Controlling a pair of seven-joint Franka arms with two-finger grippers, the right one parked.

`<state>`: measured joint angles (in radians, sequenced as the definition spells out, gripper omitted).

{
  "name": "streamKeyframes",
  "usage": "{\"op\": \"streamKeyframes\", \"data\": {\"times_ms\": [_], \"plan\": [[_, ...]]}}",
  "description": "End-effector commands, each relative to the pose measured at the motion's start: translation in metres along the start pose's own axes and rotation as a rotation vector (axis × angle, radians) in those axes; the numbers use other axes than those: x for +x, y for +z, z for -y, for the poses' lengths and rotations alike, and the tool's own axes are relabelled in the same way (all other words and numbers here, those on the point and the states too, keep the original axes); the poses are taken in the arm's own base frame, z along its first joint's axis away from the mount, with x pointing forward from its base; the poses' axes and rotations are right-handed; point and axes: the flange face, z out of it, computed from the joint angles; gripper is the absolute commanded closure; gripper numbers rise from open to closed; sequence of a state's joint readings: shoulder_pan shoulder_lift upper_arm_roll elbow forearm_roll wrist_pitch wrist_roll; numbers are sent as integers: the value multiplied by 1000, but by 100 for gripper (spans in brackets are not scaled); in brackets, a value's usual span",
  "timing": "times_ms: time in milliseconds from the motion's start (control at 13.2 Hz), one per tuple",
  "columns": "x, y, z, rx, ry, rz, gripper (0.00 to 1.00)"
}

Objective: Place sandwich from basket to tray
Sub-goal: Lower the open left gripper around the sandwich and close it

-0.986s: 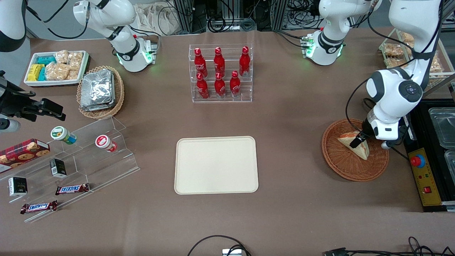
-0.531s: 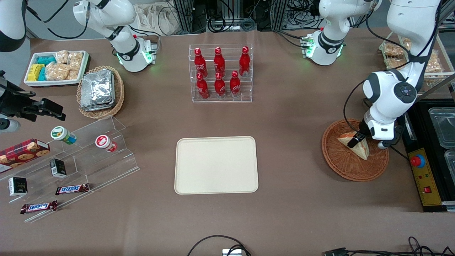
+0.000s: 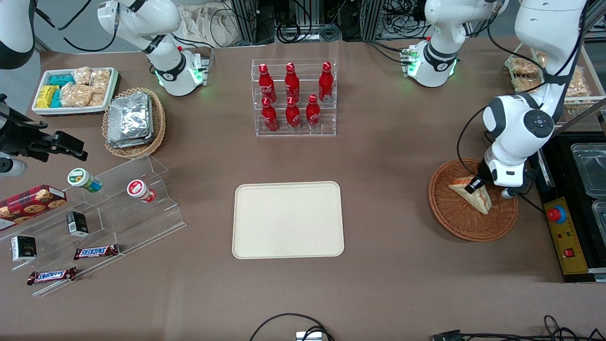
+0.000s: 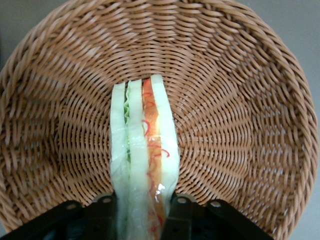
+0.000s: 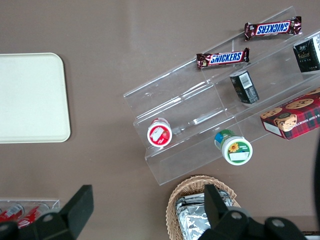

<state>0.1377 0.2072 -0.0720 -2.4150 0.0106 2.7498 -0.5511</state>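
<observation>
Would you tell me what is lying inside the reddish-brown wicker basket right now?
Only the sandwich lies in the basket, a wrapped wedge with green and orange filling. The gripper is shut on its near end, hiding that end and the weave beneath it.

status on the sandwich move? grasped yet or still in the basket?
Done: the gripper is down in the basket, its fingers shut on the sandwich, one against each bread face. In hand: the grasp only; in the front view the sandwich looks not yet raised above the basket rim. Left: lift, carry to the tray, which holds nothing, and release.
</observation>
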Motion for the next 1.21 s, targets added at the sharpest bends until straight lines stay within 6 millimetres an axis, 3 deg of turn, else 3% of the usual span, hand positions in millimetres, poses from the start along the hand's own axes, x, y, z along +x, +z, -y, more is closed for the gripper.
{"op": "streamKeyframes", "data": {"times_ms": [0, 303, 531, 834, 1138], "plan": [[0, -16, 4, 7, 141, 0, 91], [0, -56, -4, 10, 445, -8, 91], [-4, -73, -16, 5, 636, -28, 91], [-11, -91, -51, -11, 824, -60, 91], [-8, -130, -111, -34, 893, -49, 90]]}}
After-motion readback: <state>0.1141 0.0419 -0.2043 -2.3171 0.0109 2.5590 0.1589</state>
